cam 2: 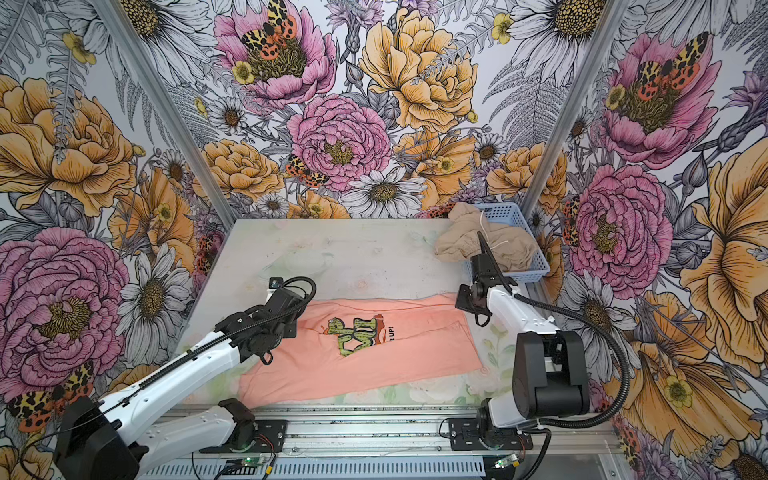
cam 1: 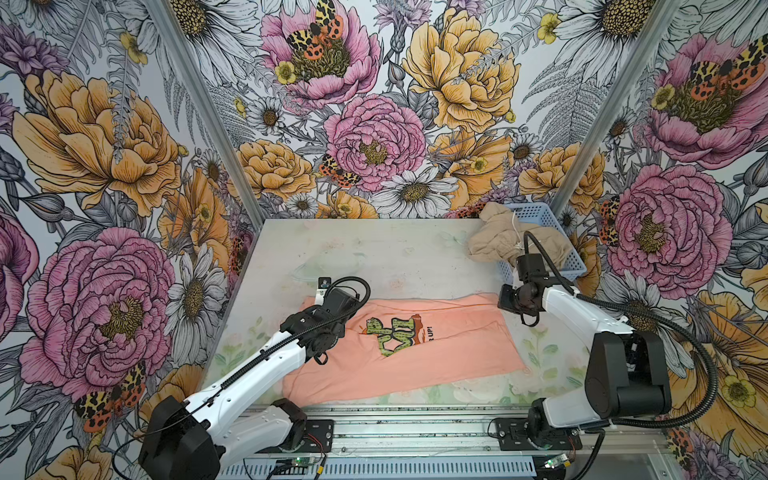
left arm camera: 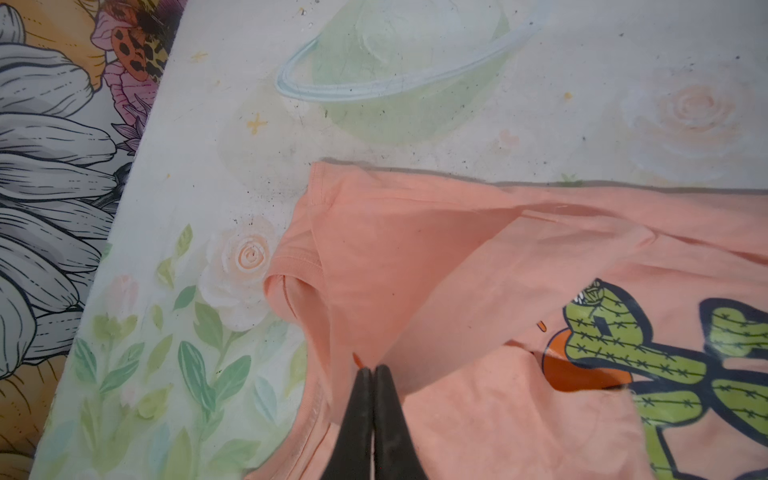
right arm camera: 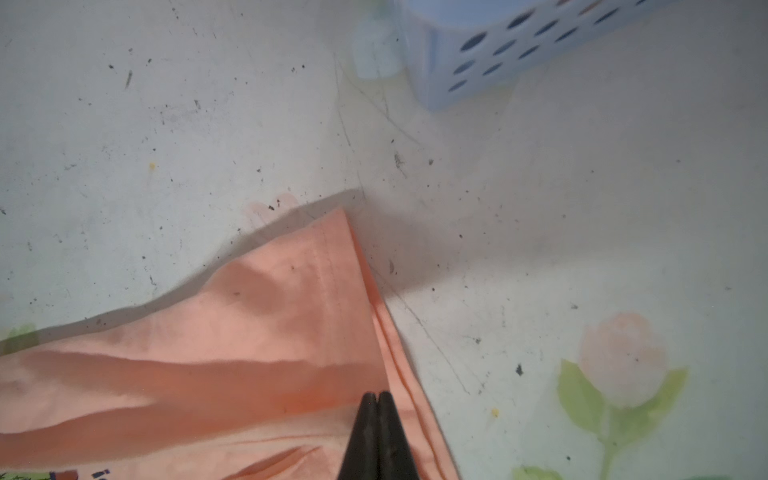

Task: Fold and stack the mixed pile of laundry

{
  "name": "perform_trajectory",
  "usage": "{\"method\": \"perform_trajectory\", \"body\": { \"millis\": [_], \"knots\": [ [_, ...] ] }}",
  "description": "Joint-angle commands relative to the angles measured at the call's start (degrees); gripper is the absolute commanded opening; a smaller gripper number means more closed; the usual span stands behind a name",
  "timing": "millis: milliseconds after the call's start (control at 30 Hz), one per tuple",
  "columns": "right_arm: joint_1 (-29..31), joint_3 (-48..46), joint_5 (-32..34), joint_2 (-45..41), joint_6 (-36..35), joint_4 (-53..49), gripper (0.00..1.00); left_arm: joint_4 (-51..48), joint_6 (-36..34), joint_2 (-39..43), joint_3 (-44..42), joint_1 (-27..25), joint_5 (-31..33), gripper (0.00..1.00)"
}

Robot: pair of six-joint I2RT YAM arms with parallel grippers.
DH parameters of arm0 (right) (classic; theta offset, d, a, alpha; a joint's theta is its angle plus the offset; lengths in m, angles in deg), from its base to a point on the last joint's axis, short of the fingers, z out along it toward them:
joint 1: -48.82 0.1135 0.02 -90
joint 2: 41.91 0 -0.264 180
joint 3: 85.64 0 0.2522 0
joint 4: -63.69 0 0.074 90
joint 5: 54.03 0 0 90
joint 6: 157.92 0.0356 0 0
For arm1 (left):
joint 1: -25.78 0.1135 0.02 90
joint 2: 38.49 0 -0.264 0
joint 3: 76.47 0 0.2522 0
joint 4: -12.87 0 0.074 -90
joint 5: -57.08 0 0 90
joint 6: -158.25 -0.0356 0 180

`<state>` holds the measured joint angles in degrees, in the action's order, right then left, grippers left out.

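top view: t-shirt (cam 1: pixel 436 353) long axis left-right

My left gripper (left arm camera: pixel 371 370) is black against the peach-pink T-shirt (left arm camera: pixel 457 257), whose graphic (left arm camera: pixel 648 357) is cactus green edged navy (orange patch beside). Behind the T-shirt: beige garment (cam 1: pixel 494 245), pale-blue perforated basket (cam 1: pixel 540 212).

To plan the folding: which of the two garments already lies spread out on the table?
The peach T-shirt with the cactus print; the beige garment is bunched up, hanging over the blue basket at the far right.
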<state>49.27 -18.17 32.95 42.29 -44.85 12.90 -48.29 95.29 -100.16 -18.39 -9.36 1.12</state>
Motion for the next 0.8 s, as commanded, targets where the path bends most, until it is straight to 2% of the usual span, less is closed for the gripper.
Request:
{"method": "perform_trajectory", "body": {
  "millis": [0, 333, 567, 767],
  "knots": [
    [-0.45, 0.21, 1.58, -2.75, 0.93, -0.46, 0.00, -2.38, 2.52, 1.21, -0.26, -0.73, 0.54, 0.00],
    [-0.79, -1.73, 1.70, -5.34, 0.79, -2.07, 0.00, -8.11, 6.27, 3.08, 1.31, -2.19, 1.29, 0.00],
    [-1.16, -2.21, 2.67, -4.60, 0.81, -1.99, 0.00, -12.39, 10.03, 1.53, 3.23, -6.44, 2.82, 0.00],
    [-1.31, -0.56, 2.81, -3.37, 0.63, -1.92, 0.00, -15.38, 13.83, 0.89, 4.46, -8.08, 2.92, 0.00]
  ]
}}
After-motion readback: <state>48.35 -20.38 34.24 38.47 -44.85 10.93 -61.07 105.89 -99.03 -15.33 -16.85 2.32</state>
